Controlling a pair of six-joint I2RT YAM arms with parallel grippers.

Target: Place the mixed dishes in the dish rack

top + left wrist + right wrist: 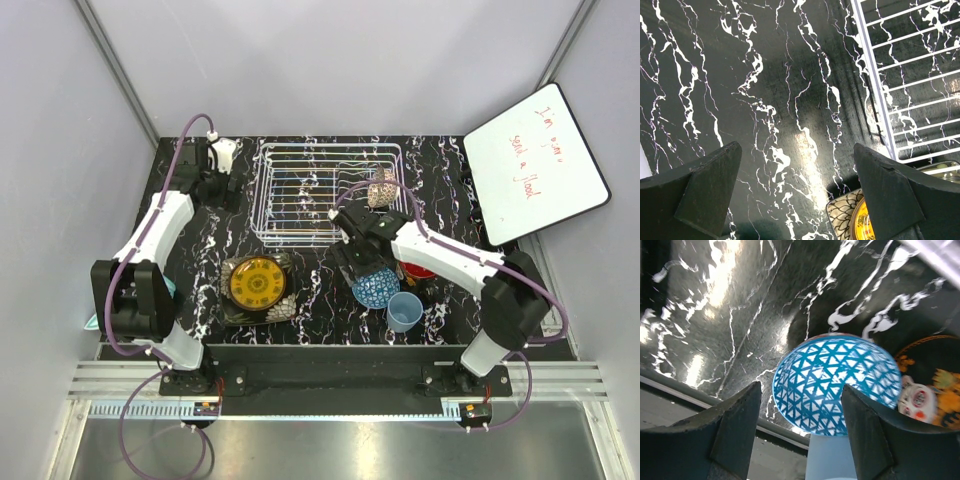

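Note:
The white wire dish rack [330,190] stands at the back middle, and its edge shows in the left wrist view [873,75]. The pinkish speckled bowl [381,190] sits in its right end. The yellow-orange plate [256,283] lies on the dark squarish plate [278,308] at front left; both peek into the left wrist view [862,225]. The blue patterned bowl [376,288] [835,382] and the light-blue cup [405,310] [832,460] stand at front right. The red mug [418,270] is mostly hidden under my right arm. My right gripper [362,262] [801,387] is open just above the blue bowl's far left rim. My left gripper [224,192] [796,147] is open and empty over bare table, left of the rack.
A white board with red writing [535,165] leans at the back right. Something teal [88,322] pokes out beside the left arm's base. The table's front edge [715,400] runs just below the blue bowl and cup.

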